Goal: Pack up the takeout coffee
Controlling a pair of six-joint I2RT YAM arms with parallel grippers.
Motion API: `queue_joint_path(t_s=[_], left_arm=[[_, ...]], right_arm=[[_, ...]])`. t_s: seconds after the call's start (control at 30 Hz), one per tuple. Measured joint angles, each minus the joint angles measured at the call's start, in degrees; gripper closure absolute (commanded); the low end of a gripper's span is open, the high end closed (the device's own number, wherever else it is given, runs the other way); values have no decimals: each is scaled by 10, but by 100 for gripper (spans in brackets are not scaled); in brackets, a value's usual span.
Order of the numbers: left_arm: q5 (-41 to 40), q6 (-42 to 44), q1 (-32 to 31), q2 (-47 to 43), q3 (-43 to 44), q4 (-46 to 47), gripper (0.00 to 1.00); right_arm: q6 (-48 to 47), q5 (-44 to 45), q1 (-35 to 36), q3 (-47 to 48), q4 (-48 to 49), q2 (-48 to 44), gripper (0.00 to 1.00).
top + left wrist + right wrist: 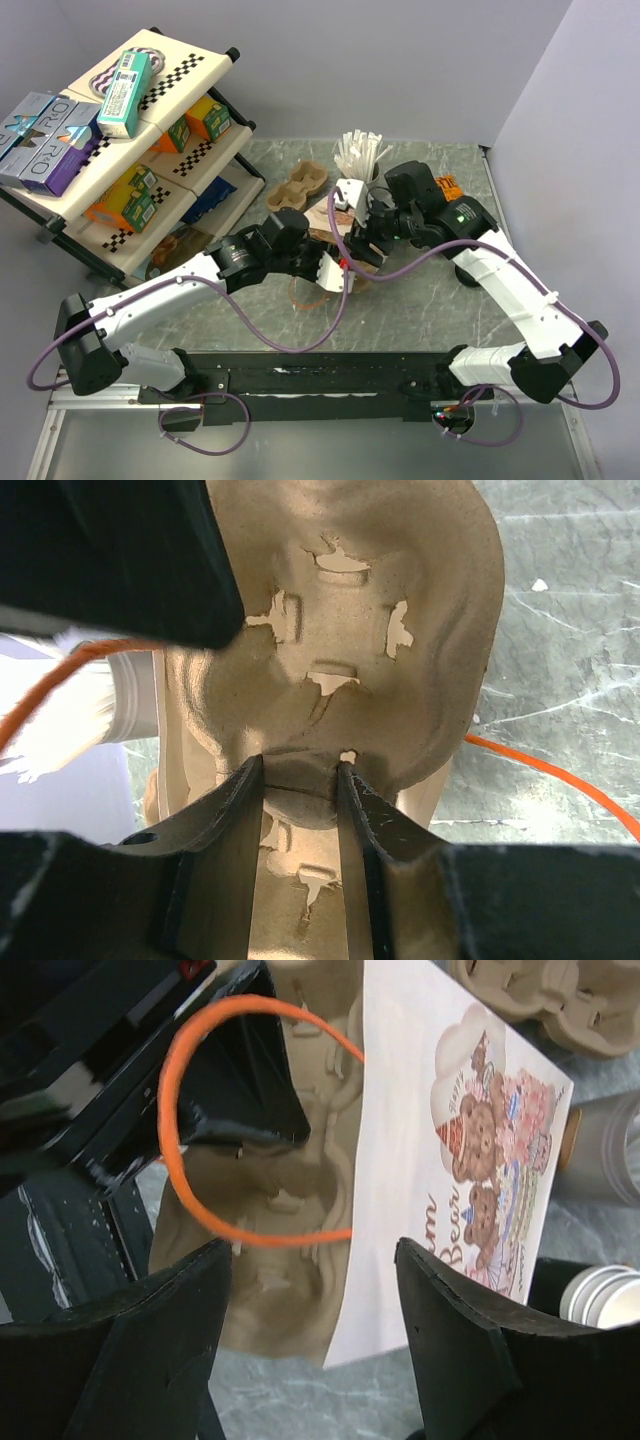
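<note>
Above the marble surface (420, 320), beside a stocked shelf rack (130, 150), a white paper bag (440, 1160) printed with bears overlapped one edge of a pulp cup carrier (340, 630). My left fingers (355, 810) were clenched on the carrier's middle ridge. My right fingers (450, 1340) hovered spread and empty above bag and carrier, with an orange band (170, 1160) looped across the view. White cups (600, 1295) stood nearby. Where the takeout coffee sat, I could not tell.
</note>
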Motion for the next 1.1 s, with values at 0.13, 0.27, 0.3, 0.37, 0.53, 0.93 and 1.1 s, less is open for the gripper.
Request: queue_joint_path(t_s=[0.13, 0.27, 0.3, 0.37, 0.53, 0.93, 1.1], left_arm=[[0, 0, 2, -6, 0, 4, 99], [0, 0, 2, -10, -3, 9, 99], [0, 0, 3, -11, -6, 12, 99], [1, -3, 7, -11, -12, 16, 99], [19, -22, 32, -11, -14, 23, 99], [125, -6, 83, -43, -78, 72, 99], [148, 3, 83, -45, -73, 69, 99]], right_arm=[[9, -5, 0, -1, 27, 14, 58], [21, 0, 0, 0, 55, 31, 85], [22, 1, 0, 0, 58, 34, 94], [25, 3, 0, 1, 61, 38, 100], [25, 5, 0, 2, 66, 37, 100], [19, -93, -9, 14, 30, 29, 100], [20, -148, -10, 39, 2, 29, 100]])
